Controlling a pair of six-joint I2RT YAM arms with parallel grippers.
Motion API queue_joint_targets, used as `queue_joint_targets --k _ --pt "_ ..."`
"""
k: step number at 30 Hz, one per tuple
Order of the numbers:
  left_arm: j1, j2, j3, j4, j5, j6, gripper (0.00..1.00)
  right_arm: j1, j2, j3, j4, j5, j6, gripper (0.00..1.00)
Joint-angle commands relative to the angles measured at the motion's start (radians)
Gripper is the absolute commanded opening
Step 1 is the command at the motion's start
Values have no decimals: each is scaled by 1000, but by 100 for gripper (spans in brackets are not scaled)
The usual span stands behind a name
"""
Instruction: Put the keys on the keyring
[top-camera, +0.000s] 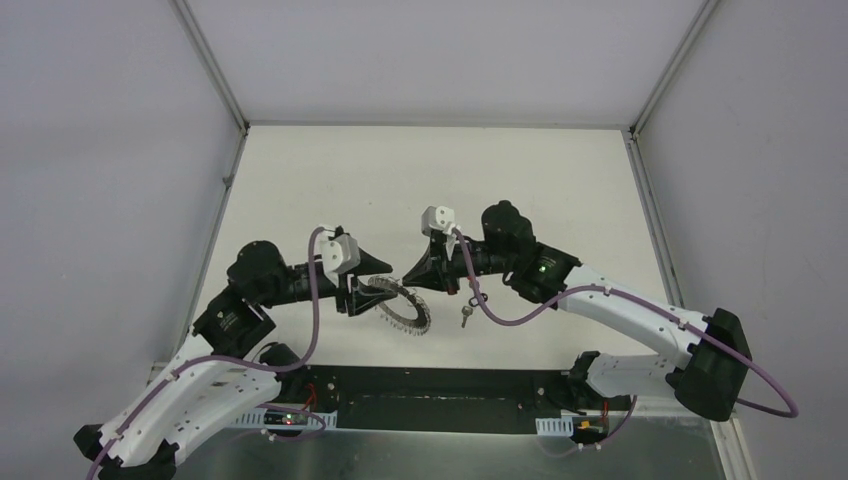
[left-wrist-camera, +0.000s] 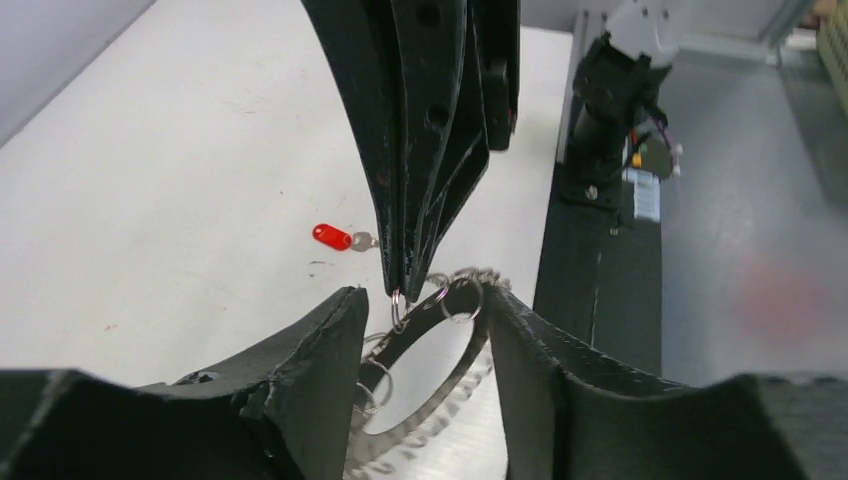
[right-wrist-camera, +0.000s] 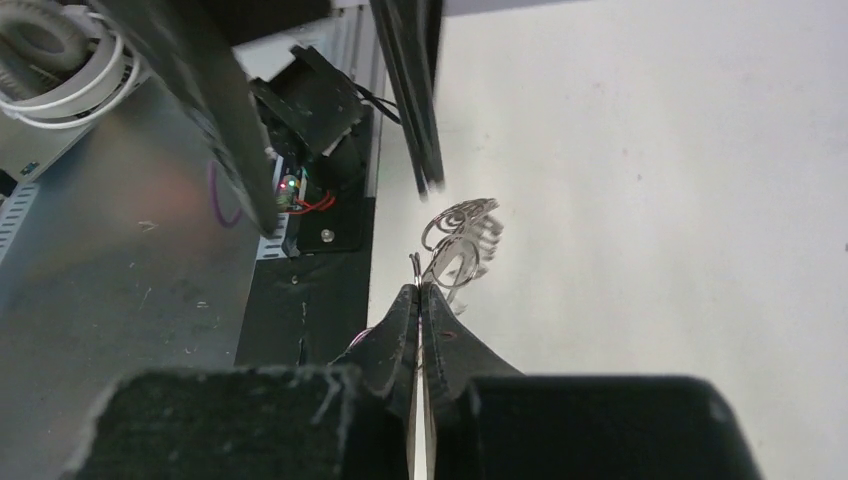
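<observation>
The left gripper (left-wrist-camera: 422, 296) sits open astride the keyring (top-camera: 421, 318). The right gripper (right-wrist-camera: 420, 290) pinches one of its wire loops. The keys (left-wrist-camera: 332, 237) lie apart on the table (left-wrist-camera: 180, 200).

The keyring (left-wrist-camera: 440, 335) is shiny metal wire, the keys (left-wrist-camera: 334, 237) show glossy red plastic, the table (top-camera: 500, 180) looks matt.
</observation>
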Motion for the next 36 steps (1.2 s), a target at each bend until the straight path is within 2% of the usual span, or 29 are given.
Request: queue_joint_targets --k 1,4,7,12,18,25,29,36 --pt "-7 -66 48 74 -193 -203 55 -41 -57 -39 95 54 109 0" --pt "-7 -103 35 67 -346 -369 65 -62 -83 -57 110 56 156 0" --pt "-7 -130 8 58 -402 -481 69 -83 -106 -72 120 43 187 0" --pt "-7 -125 -31 45 -375 -581 70 -121 -132 -90 138 0 236 0" --pt "-7 -55 -43 86 -276 -558 68 -145 -157 -139 246 -47 292 0" --pt "-7 55 -110 402 24 -403 44 -144 -164 -159 338 -95 322 0" --pt "-7 65 -139 492 39 -342 38 -145 -163 -156 348 -111 325 0" --pt "-7 69 -156 519 25 -317 27 -145 -161 -154 347 -118 327 0"
